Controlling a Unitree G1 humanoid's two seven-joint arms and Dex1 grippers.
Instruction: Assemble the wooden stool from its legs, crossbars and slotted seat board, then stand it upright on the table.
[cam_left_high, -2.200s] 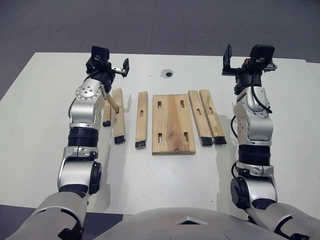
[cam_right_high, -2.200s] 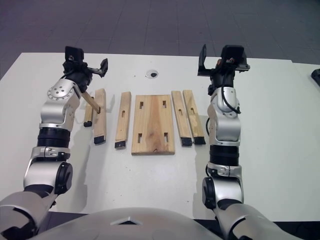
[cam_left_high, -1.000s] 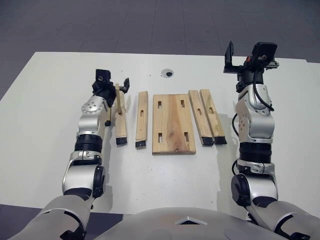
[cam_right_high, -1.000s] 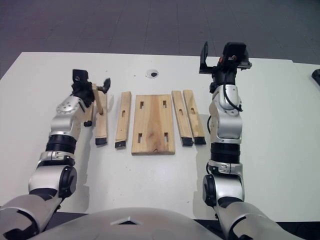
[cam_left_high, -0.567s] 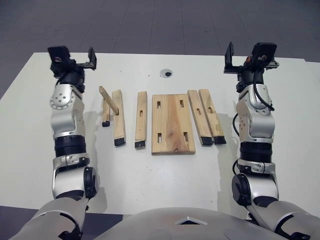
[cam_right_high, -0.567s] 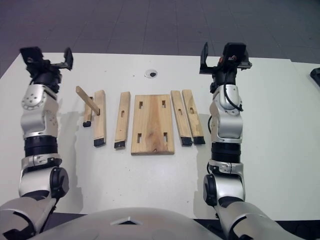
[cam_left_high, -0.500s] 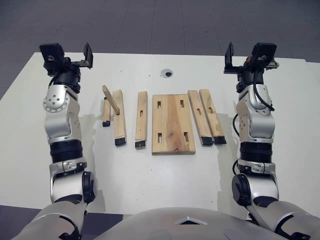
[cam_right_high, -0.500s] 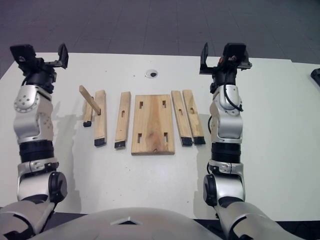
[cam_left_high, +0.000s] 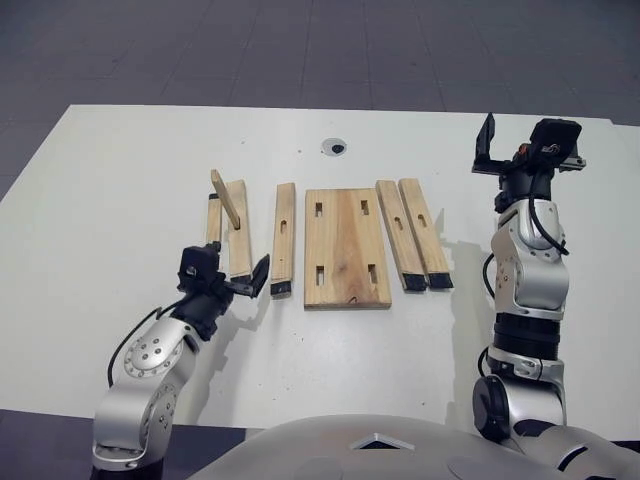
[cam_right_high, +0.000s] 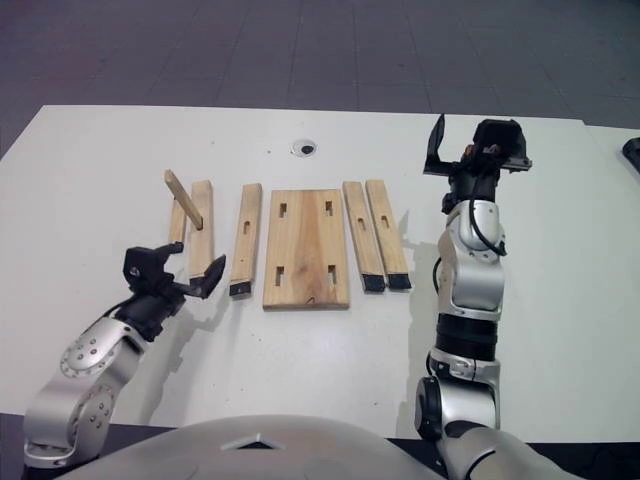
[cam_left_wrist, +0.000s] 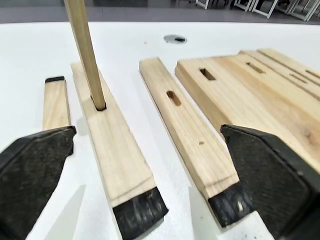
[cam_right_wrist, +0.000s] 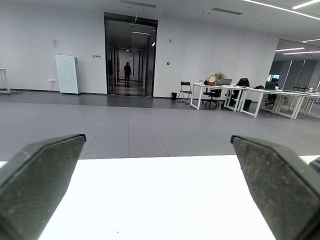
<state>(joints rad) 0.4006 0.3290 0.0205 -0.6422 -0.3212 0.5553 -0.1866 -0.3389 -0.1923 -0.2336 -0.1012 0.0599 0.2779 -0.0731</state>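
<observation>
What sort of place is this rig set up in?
Probably an open-plan office or lab hall: white desks with chairs along the far wall, a wide grey tiled floor, and a tall open doorway.

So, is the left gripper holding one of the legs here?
No, the left gripper is open, fingers wide apart, and the legs lie flat on the table.

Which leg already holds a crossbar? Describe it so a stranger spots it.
On the white table, find the wide slotted wooden seat board in the middle. Two strips to its left lies a long black-tipped wooden leg. Unlike its neighbours, it has a thin wooden crossbar standing slanted in its slot.
</observation>
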